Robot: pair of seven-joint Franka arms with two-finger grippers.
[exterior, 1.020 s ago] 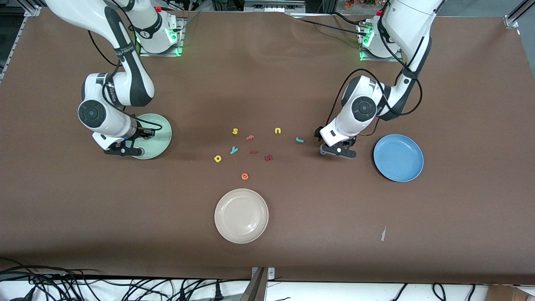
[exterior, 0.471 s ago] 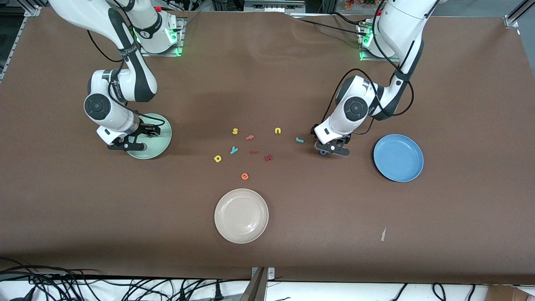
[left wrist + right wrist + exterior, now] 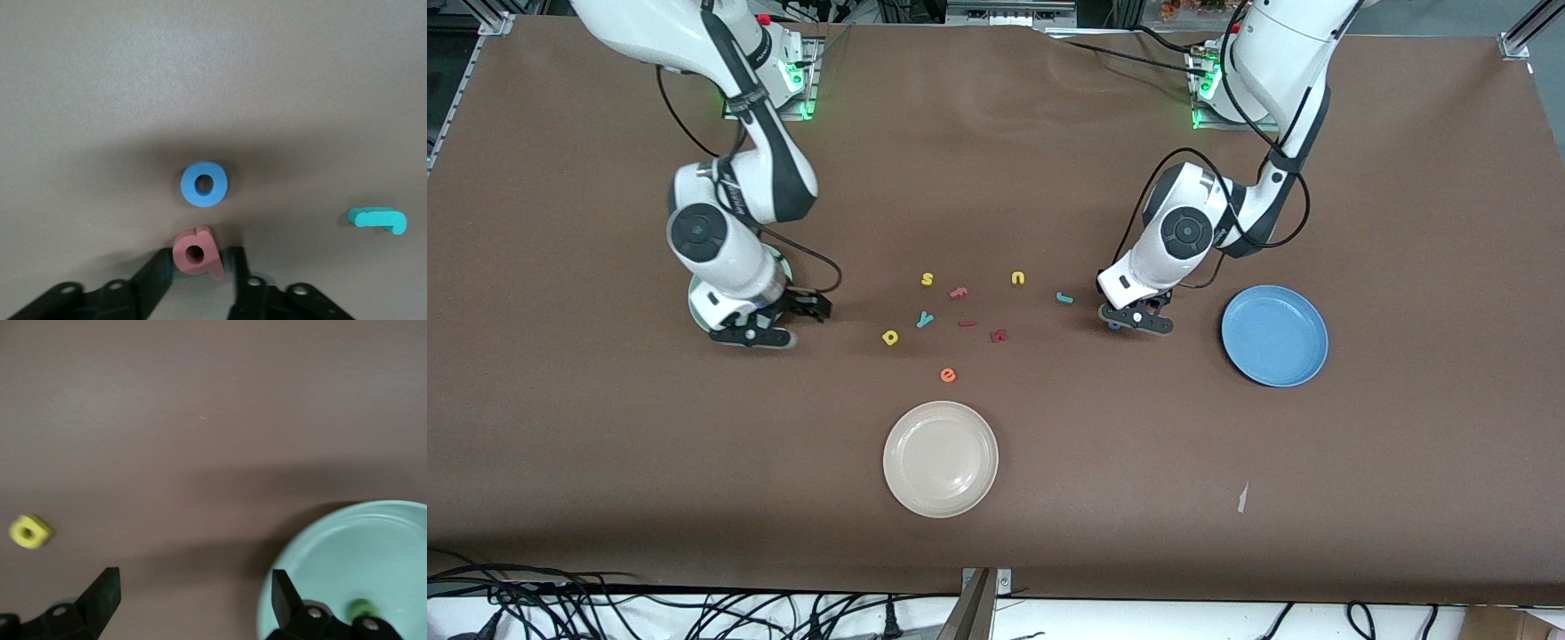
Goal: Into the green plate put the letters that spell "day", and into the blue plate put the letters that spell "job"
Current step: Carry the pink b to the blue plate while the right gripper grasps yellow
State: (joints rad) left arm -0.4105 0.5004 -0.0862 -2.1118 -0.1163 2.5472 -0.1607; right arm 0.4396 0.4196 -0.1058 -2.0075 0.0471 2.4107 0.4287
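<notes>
- Letters for "day": the dark green d [image 3: 361, 608] lies in the green plate [image 3: 373, 547], near its middle. The yellow a [image 3: 890, 337] and the teal y [image 3: 925, 319] lie on the bare table near its middle, close together, the a a little nearer the front camera.
- Letters for "job": the salmon b [image 3: 198, 251], the blue o [image 3: 204, 185] and the teal j [image 3: 1064, 298] all lie on the table, between the middle cluster and the blue plate [image 3: 1274, 335]. The b sits just beside the o without touching it. The j lies apart from them, toward the middle.
- The left gripper [image 3: 1129, 320] is low over the b and the o. Its fingers [image 3: 160, 270] are closing on the two sides of the b. The b is on the table.
- The right gripper [image 3: 195, 600] hangs over the green plate's edge and the table beside it, on the side toward the middle. Its fingers are spread wide with nothing between them.
- Other letters lie in the middle cluster: a yellow s [image 3: 927, 279], a yellow u [image 3: 1018, 278], an orange e [image 3: 948, 375] and three dark red letters [image 3: 999, 336].
- An off-white plate [image 3: 941, 459] sits nearer the front camera than the cluster, with nothing in it.
</notes>
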